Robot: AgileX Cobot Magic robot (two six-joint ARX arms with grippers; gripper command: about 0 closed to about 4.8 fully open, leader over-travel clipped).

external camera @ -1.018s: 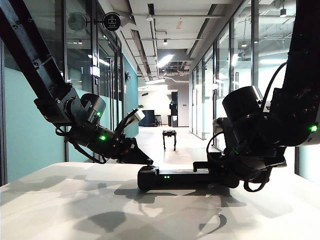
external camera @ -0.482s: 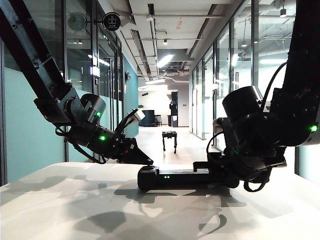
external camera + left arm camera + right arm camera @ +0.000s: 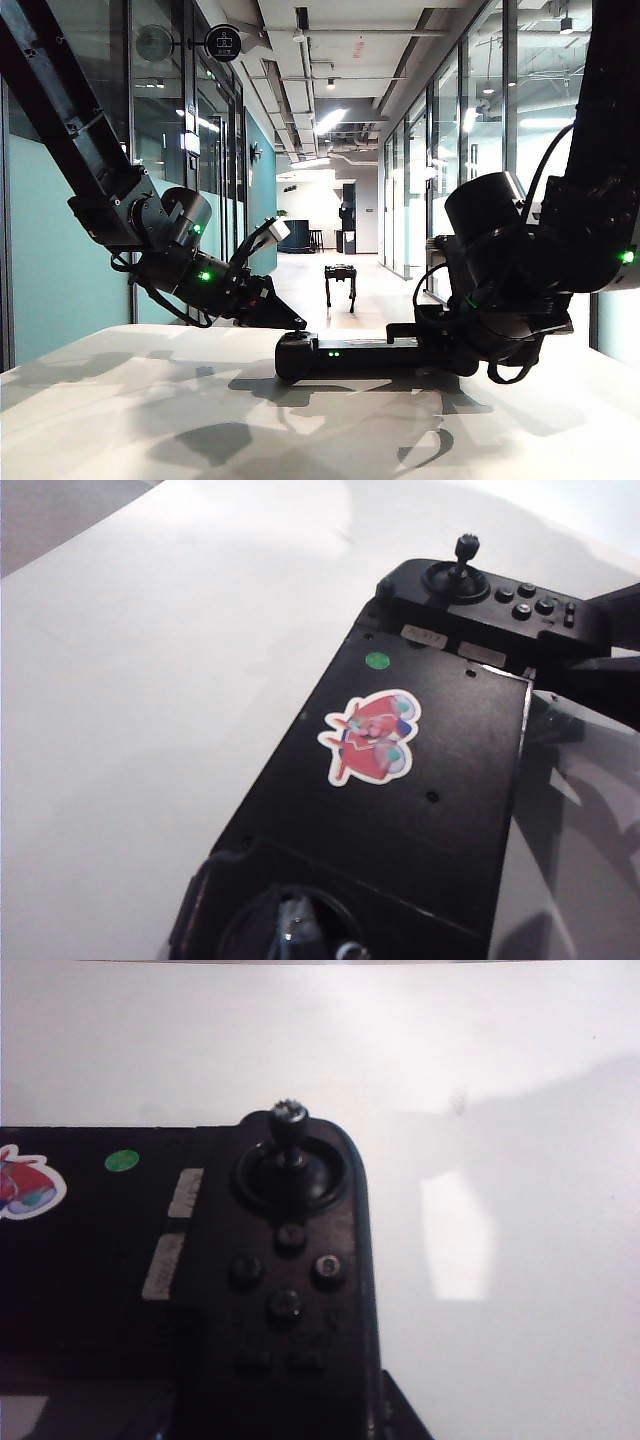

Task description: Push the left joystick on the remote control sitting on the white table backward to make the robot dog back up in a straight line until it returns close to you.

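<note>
The left gripper (image 3: 292, 322) tapers to a closed point over the left end of the remote control (image 3: 345, 355), at the left joystick (image 3: 292, 927). The right gripper (image 3: 425, 340) clasps its right end. The control lies mid-frame on the white table (image 3: 150, 420); its labels are unreadable. The robot dog (image 3: 339, 280) stands in the corridor beyond.

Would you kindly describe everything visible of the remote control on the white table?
The remote control is a wide, matte black gamepad lying flat on the white table. Its middle bears a pinkish sticker and a green dot. One end carries a thin upright joystick above small round buttons. The left hand meets one end; the right hand's arm covers the other.
</note>
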